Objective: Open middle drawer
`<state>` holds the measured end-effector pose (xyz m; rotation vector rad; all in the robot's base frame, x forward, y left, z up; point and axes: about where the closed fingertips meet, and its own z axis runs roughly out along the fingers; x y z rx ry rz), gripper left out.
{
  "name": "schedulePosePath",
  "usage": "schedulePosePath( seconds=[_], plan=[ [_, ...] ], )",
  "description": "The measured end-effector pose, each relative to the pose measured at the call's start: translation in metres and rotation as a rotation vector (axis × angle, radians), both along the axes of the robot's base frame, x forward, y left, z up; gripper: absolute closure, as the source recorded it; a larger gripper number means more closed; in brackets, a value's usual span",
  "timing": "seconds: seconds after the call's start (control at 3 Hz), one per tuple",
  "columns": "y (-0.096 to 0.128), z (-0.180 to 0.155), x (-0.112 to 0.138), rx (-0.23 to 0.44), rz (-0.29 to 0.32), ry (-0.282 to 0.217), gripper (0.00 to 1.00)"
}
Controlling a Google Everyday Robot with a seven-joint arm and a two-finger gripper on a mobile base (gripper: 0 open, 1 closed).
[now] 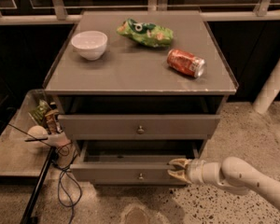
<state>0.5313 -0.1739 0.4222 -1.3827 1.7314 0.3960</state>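
Note:
The grey cabinet [140,73] shows two drawer fronts, each with a small round knob. The lower one is the middle drawer [121,171]. It stands pulled out, and its shallow grey box shows behind the front. My gripper [173,170] reaches in from the lower right and sits at the right end of this front, right of the knob [141,175]. Its fingers are spread a little apart. The upper drawer [140,125] is also pulled out a little. Any front below the middle drawer is hidden.
On the cabinet top stand a white bowl [89,43], a green chip bag [147,32] and a red soda can [185,62] on its side. A low tray with clutter [42,120] and cables [65,181] are at the left. A white post [273,85] stands at the right.

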Motion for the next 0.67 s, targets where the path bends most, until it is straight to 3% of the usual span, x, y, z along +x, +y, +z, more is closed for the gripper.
schedulePosePath(
  seconds=[0.33,0.67],
  plan=[
    [0.0007,0.0029,0.0001,0.0,0.0,0.0,1.0],
    [0.0007,0.003,0.0001,0.0,0.0,0.0,0.88]
  ],
)
